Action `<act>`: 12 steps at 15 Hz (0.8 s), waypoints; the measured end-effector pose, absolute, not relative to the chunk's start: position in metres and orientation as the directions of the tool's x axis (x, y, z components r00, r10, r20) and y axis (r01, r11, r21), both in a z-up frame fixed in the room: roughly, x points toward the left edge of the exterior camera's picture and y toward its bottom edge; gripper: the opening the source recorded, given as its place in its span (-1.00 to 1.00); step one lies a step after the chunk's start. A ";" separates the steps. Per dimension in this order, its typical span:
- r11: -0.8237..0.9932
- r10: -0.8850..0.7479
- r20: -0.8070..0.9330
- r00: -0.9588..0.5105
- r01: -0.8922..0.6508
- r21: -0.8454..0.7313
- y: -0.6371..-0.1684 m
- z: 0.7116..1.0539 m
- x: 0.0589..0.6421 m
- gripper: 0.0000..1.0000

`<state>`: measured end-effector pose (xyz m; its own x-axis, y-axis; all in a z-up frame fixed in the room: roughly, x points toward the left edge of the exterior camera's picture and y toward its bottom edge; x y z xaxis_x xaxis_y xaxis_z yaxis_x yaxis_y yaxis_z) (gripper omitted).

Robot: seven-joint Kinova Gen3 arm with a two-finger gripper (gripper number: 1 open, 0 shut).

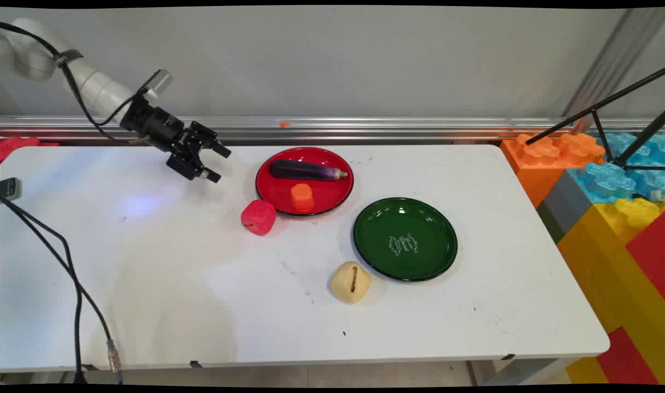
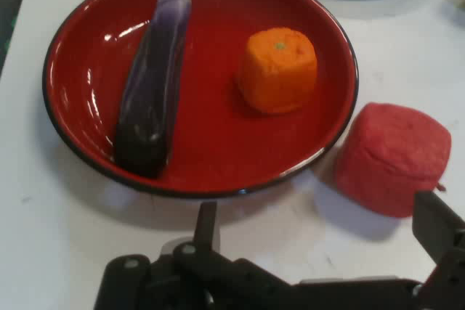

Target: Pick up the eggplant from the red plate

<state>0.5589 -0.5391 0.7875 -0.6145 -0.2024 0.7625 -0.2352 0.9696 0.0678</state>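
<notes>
My black gripper (image 1: 218,163) hangs open above the table's back left, holding nothing, and points toward the red plate (image 1: 268,191). On that plate lie a purple eggplant (image 1: 306,170) and an orange fruit (image 1: 302,197). A red apple-like fruit (image 1: 258,216) rests on the table against the plate's near left rim. In the hand view the red plate (image 2: 211,157) fills the upper middle, with the eggplant (image 2: 152,85) on its left and the orange fruit (image 2: 277,70) on its right. The red fruit (image 2: 392,159) lies just ahead of my right finger (image 2: 437,226).
A green plate (image 1: 376,256) lies right of centre with nothing on it, and a pale yellow potato-like piece (image 1: 350,281) sits at its near left. Large coloured blocks (image 1: 594,185) and a black tripod (image 1: 616,131) stand at the right. Black cables (image 1: 76,295) hang at the left.
</notes>
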 end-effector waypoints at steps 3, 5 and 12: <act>0.967 -0.205 0.768 -0.606 -0.248 0.062 -0.546 0.789 0.550 1.00; 0.963 -0.210 0.772 -0.600 -0.261 0.059 -0.555 0.791 0.540 1.00; 0.951 -0.243 0.761 -0.601 -0.301 0.066 -0.590 0.794 0.498 1.00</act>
<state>0.4983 -0.5900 0.7944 -0.6010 -0.2433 0.7613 -0.3012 0.9512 0.0662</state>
